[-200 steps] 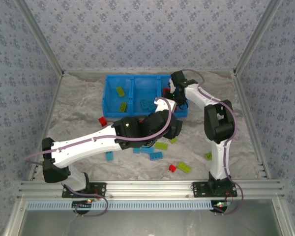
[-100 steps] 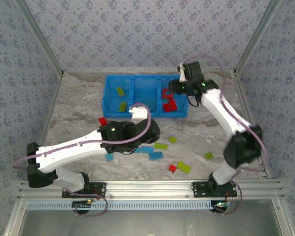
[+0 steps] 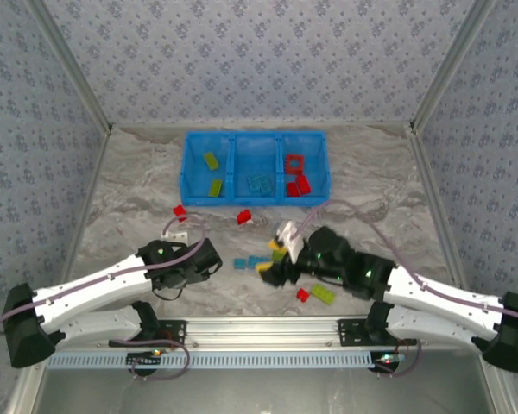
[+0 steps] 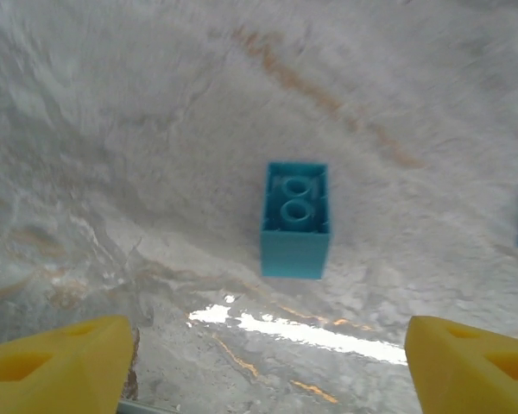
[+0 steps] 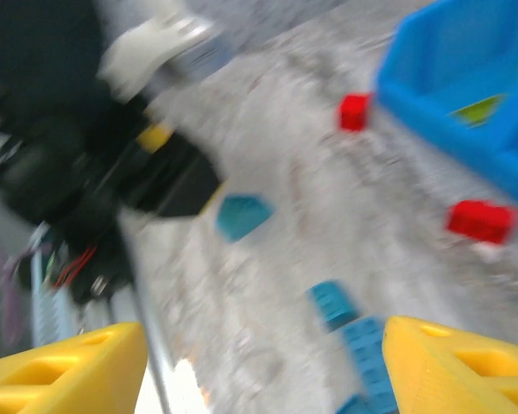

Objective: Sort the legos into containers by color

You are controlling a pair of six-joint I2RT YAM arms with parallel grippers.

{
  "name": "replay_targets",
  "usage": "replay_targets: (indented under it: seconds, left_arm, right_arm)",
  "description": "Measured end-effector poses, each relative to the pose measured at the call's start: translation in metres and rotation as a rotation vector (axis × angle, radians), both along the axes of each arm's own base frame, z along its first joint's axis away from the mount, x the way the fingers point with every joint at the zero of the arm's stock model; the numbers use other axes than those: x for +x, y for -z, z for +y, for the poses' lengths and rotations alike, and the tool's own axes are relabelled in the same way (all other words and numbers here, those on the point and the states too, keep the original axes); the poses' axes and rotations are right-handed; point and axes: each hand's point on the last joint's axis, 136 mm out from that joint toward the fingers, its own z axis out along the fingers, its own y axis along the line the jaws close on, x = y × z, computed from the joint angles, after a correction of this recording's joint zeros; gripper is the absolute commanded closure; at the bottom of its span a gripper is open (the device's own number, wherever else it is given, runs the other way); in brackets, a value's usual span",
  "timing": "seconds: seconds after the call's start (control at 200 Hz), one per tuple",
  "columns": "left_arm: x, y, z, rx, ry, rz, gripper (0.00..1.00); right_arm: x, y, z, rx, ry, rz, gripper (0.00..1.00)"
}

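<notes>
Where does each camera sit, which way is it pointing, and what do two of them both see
Top external: fixed high behind the bases, looking down over the table, blue bin and both arms.
Left wrist: on the left arm, looking down at a light blue brick; left gripper open at the bottom.
Right wrist: on the right arm, facing across the table toward the left arm; right gripper open, low.
Shared: top and right wrist both show the bin and a red brick.
</notes>
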Motion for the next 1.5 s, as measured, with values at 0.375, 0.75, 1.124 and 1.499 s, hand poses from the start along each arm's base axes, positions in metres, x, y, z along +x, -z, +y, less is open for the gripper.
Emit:
replay_targets:
  seconds: [0.375, 0.75, 1.124, 1.499]
  left_arm:
    - [0.007, 0.045, -0.011, -0.026, 0.019, 0.120, 0.25]
    - [0.019, 0.075, -0.002, -0.034, -0.005, 0.137, 0.52]
    - [0.033, 0.081, -0.014, -0.064, 0.031, 0.113, 0.72]
    - [0.061, 0.017, -0.043, -0.122, 0.075, 0.035, 0.81]
  right_arm:
    - [-0.042, 0.040, 0.031, -0.077, -0.112, -0.073, 0.25]
    - [-0.041, 0.031, 0.042, -0.057, -0.101, -0.092, 0.26]
    - [-0.039, 0.031, 0.045, -0.052, -0.097, -0.094, 0.26]
    - [-0.015, -0.003, 0.041, -0.027, 0.030, -0.186, 0.26]
